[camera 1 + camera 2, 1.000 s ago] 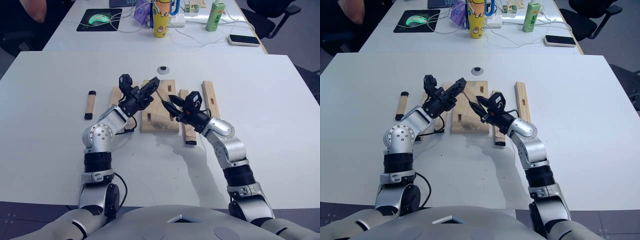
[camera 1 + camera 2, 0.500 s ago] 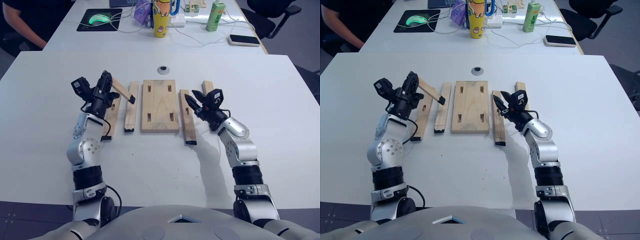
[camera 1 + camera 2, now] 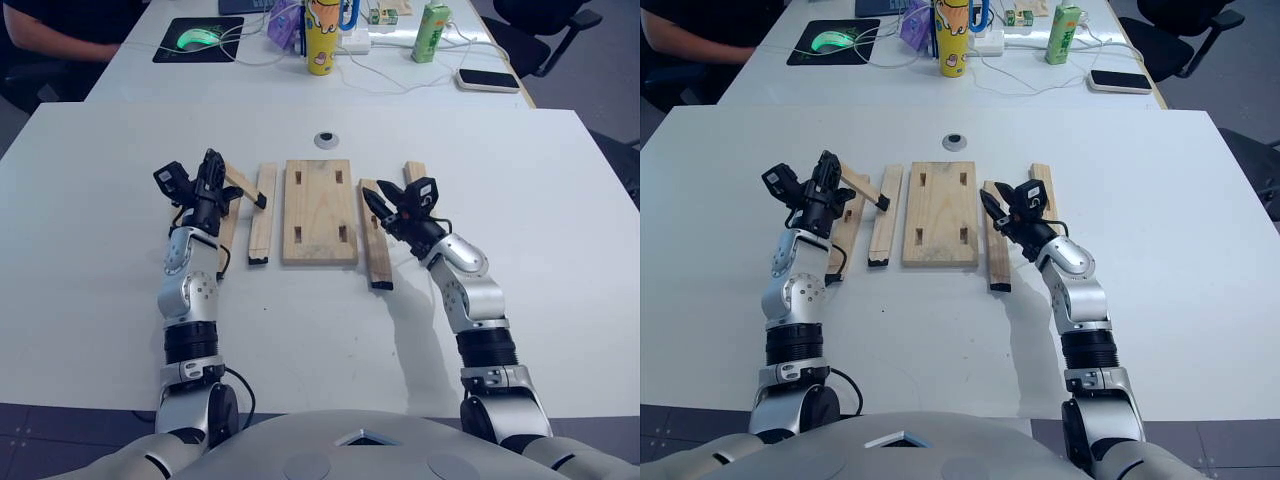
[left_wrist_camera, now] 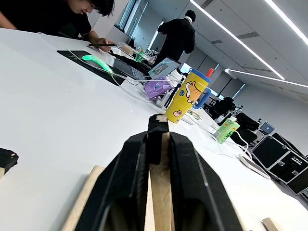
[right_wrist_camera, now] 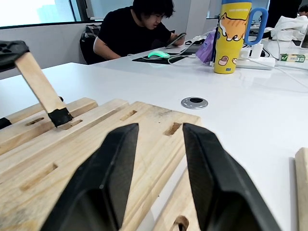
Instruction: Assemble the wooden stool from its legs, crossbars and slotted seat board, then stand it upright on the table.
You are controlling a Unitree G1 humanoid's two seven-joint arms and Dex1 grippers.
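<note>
The slotted seat board (image 3: 320, 210) lies flat mid-table. Two long legs (image 3: 263, 212) (image 3: 228, 228) lie left of it, and two more (image 3: 376, 248) (image 3: 415, 176) lie on its right. My left gripper (image 3: 212, 180) is shut on a short crossbar (image 3: 243, 187) with black ends; the bar slants down to the inner left leg, its lower end (image 5: 60, 117) by a slot. The left wrist view shows my fingers (image 4: 132, 163) clamped on the bar (image 4: 161, 207). My right gripper (image 3: 385, 200) hovers open over the inner right leg, fingers (image 5: 118, 159) pointing at the board (image 5: 144, 125).
A round cable grommet (image 3: 324, 139) sits behind the board. The far table holds a yellow cup (image 3: 321, 40), a green carton (image 3: 430, 32), a phone (image 3: 487, 79) and a mouse pad (image 3: 198, 38). Bare tabletop lies in front of the parts.
A second ago both grippers met over the seat board. Now they are apart, the left holding a crossbar; since half a second ago it shifted slightly toward the board and the bar's end dropped onto the leg.
</note>
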